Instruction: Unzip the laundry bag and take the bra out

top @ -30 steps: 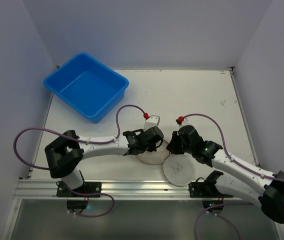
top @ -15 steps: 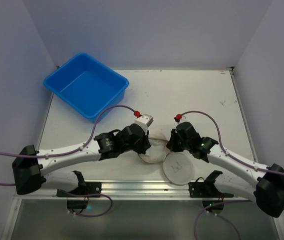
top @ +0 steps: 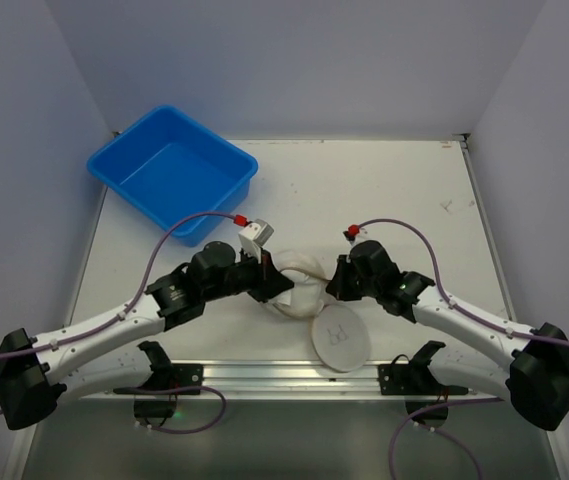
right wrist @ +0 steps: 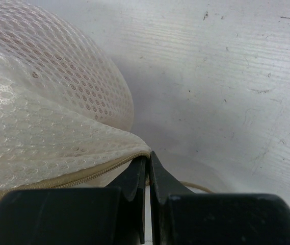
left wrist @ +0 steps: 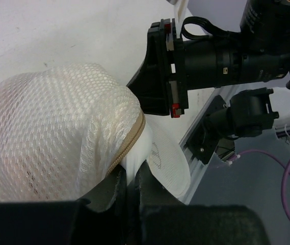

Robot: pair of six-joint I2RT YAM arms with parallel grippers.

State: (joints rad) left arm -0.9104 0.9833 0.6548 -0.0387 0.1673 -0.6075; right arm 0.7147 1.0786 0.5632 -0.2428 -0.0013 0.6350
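Note:
The laundry bag is a cream mesh pouch lying between my two grippers. Its flat round face with the black bra-outline mark hangs open toward the near edge. My left gripper is shut on the white bra coming out of the bag beside the tan zipper; this shows in the left wrist view. My right gripper is shut at the zipper's end on the bag's right side, as the right wrist view shows. The mesh fills that view's left. The bra is partly visible.
A blue tub stands at the back left of the white table. The metal rail runs along the near edge, just in front of the bag's flat face. Purple cables loop from both arms.
The left arm has swung out to the left and pulled the bra left and back. The bag has opened wider and its flat face has shifted left. The right gripper followed slightly left.

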